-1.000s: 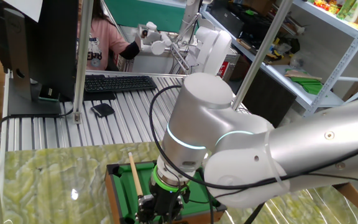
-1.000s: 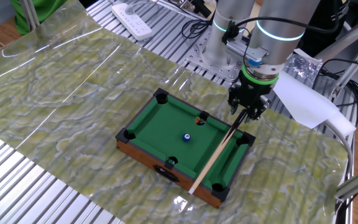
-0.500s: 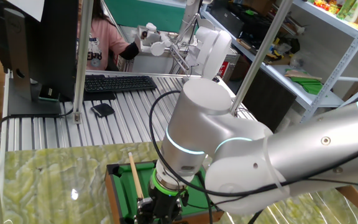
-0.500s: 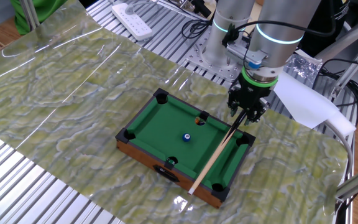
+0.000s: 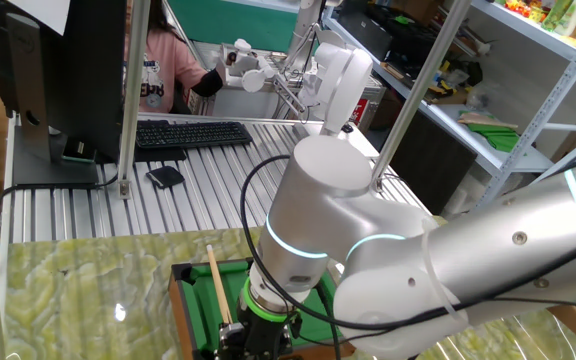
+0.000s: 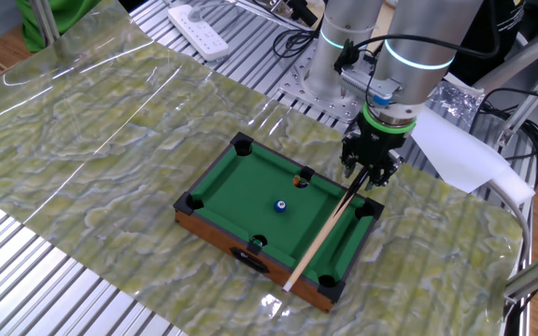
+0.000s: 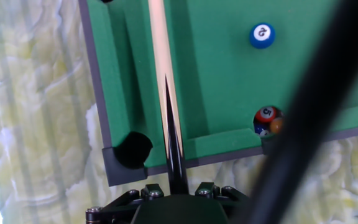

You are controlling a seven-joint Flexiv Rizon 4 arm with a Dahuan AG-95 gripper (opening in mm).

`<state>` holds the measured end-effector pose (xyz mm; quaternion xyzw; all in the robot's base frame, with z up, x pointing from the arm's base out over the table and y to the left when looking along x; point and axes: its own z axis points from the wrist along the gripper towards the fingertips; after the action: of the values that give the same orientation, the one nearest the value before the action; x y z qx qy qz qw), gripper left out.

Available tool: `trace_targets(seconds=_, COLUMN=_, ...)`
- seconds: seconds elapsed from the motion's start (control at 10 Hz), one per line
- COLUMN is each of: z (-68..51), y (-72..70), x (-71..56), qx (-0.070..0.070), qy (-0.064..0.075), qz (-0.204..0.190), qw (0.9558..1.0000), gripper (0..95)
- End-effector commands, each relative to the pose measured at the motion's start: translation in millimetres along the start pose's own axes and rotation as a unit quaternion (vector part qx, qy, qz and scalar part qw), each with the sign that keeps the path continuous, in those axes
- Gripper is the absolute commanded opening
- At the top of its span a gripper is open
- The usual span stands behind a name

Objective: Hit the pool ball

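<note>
Gripper (image 6: 370, 168) open around dark butt of cue stick (image 6: 323, 235), just beyond far long rail of miniature pool table (image 6: 223, 174). Cue: thin pale wood, lying along one short rail. Pool ball (image 6: 280, 206): tiny, glossy blue, pale spot, mid-felt, apart from cue. Cluster of coloured balls (image 7: 267, 121) inside middle pocket. Black cable (image 7: 309, 118) blurred across hand view. Felt green, frame brown wood, pockets black; desk cover marbled green, ribbed metal at desk edges.

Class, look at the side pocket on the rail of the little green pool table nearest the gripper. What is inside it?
Several balls sit crowded in that side pocket, one orange-red; how many is unclear, since the pocket hides part of them. The blue pool ball lies apart on the felt.
</note>
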<state>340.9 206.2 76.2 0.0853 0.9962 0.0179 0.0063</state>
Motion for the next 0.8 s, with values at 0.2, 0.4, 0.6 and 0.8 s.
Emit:
trace_targets(seconds=0.2, z=-0.4, y=-0.1, x=0.9, qx=0.0, qy=0.002, qz=-0.002, qw=1.0, gripper=38.0)
trace_targets(seconds=0.4, z=-0.3, y=-0.2, x=1.4, qx=0.0, qy=0.002, qz=-0.003, qw=1.0, gripper=38.0)
trace_targets(seconds=0.6, z=-0.3, y=-0.3, x=1.5, qx=0.0, qy=0.002, qz=-0.003, qw=1.0, gripper=19.0)
trace_targets(seconds=0.8, z=-0.3, y=-0.3, x=1.5, qx=0.0, qy=0.002, qz=-0.005, qw=1.0, gripper=0.0)
